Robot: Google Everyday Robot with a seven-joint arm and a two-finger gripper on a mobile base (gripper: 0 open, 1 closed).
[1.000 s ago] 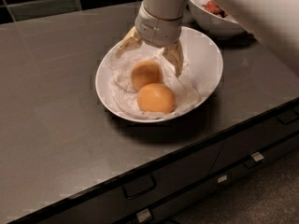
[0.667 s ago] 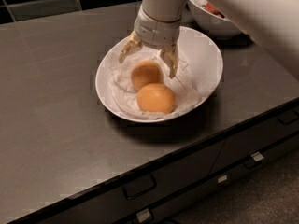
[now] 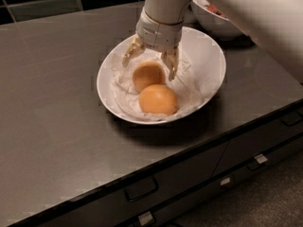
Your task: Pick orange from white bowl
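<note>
While the claw (image 3: 152, 59) hangs low inside the white bowl (image 3: 208, 51), its two fingers are spread apart and nothing is between their tips. One finger (image 3: 134, 51) is at the back left of the orange (image 3: 147, 74). The other finger (image 3: 171, 64) comes down just beside its right edge; whether it touches the peel I cannot tell. The orange lies on the crumpled white paper (image 3: 189, 86) in the middle of the bowl, at the far side. A second fruit (image 3: 158, 100) of brighter colour lies in front of it, and the two touch. The bowl stands on the dark grey tabletop (image 3: 52, 108), near its front edge. Behind it, partly hidden by the white arm (image 3: 246, 13), stands another white bowl (image 3: 215, 22) with something red inside. Below the tabletop there are dark drawers (image 3: 142, 188) with handles.
</note>
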